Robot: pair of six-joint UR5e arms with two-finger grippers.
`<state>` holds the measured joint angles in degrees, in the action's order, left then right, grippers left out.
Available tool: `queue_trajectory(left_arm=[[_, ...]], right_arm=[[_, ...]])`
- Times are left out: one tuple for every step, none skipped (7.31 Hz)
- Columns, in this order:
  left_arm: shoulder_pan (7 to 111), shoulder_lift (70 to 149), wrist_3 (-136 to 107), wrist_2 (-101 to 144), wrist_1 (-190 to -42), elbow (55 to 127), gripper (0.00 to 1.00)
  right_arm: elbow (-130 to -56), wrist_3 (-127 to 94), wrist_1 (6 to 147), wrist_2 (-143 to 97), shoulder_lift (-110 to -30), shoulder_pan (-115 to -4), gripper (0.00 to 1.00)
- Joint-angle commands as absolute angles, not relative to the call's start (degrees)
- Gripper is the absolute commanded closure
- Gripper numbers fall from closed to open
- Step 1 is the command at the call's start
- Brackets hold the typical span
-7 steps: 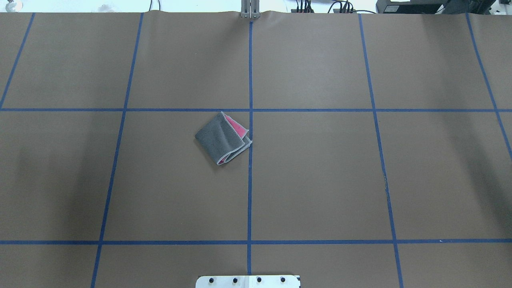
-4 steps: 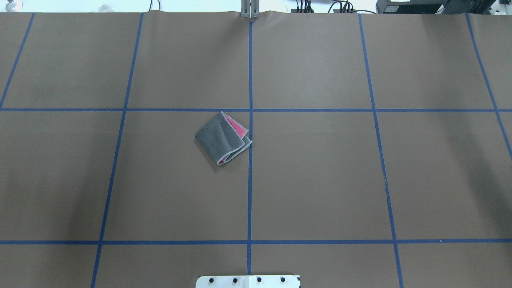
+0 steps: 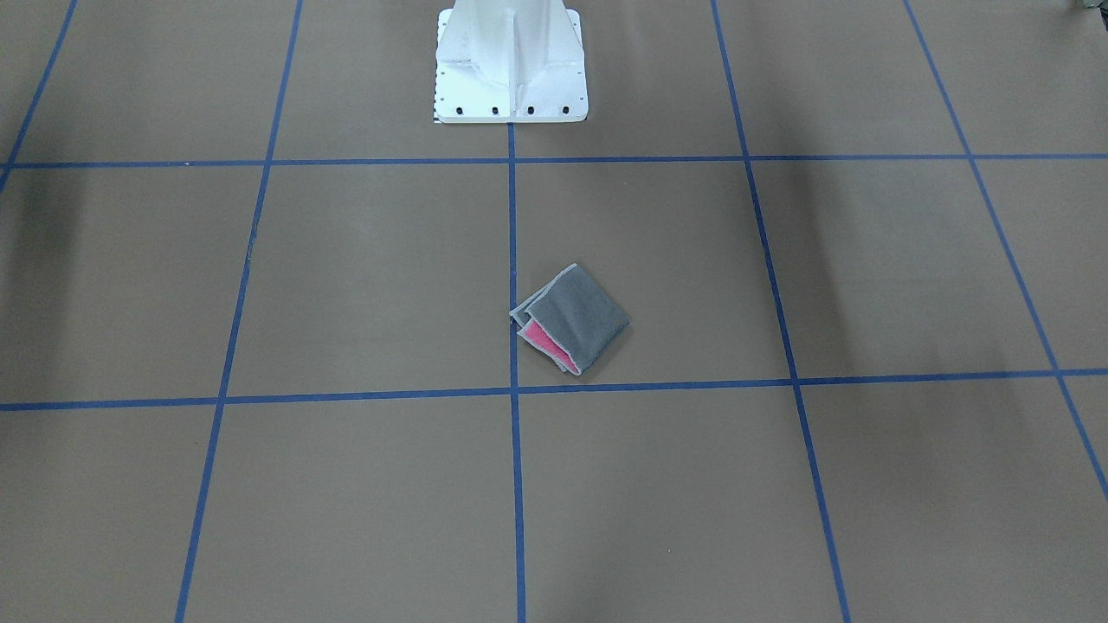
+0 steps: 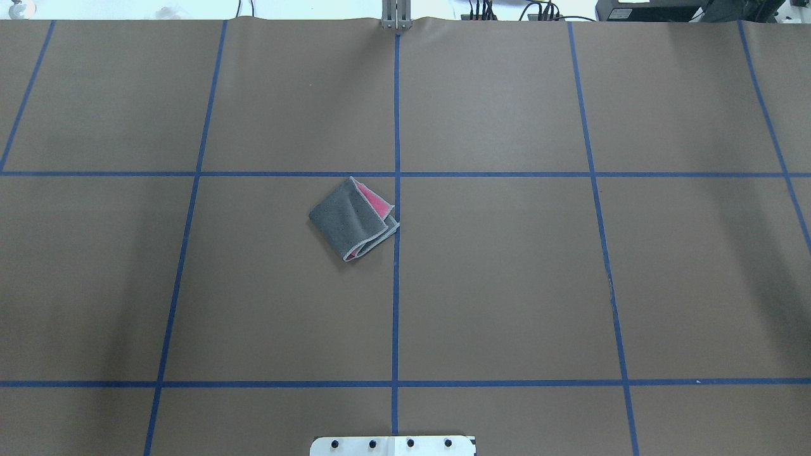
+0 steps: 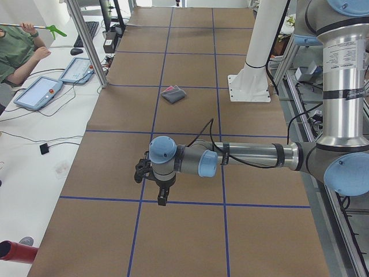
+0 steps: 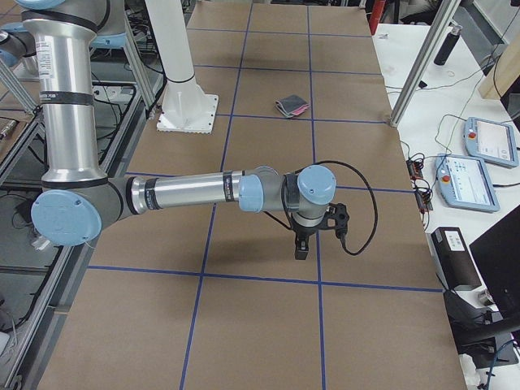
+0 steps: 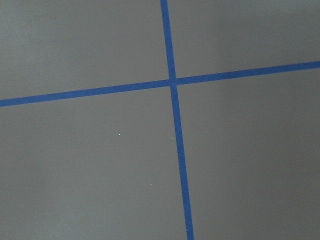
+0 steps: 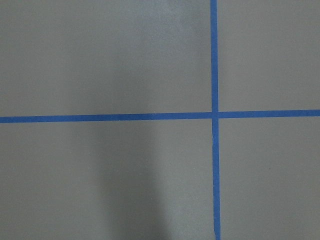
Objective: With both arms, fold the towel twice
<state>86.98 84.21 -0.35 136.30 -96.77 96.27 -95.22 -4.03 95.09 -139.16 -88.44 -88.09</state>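
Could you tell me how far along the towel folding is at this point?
Done, it seems: the towel lies as a small layered packet, grey face up, pink showing at the open edges, consistent with two folds. In hand: nothing; the left gripper and right gripper hang well away from it. Left: apparently nothing.

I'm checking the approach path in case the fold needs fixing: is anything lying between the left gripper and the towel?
Nothing visible does. Only bare brown paper crossed by blue tape lines lies between the left gripper and the towel.
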Motion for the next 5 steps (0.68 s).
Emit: queue_trajectory(left_arm=[[87.01, 84.90, -0.53, 136.67, -96.50, 96.07, 0.00], [87.01, 84.90, -0.53, 136.67, -96.50, 96.06, 0.00], [87.01, 84.82, -0.53, 136.58, -96.50, 95.98, 0.00], [87.10, 84.73, -0.44, 136.41, -96.50, 95.80, 0.00], [87.36, 84.73, -0.18, 134.67, -96.59, 95.80, 0.00]], right_arm=[[-91.86, 2.61, 94.66, -139.75, -89.37, -90.78, 0.00], [-91.41, 6.03, 94.22, -139.57, -91.56, -91.23, 0.00], [-91.41, 6.24, 94.31, -139.57, -91.58, -91.40, 0.00], [-91.58, 6.07, 94.22, -139.48, -91.50, -91.41, 0.00], [-91.67, 5.89, 94.22, -139.48, -91.41, -91.41, 0.00]])
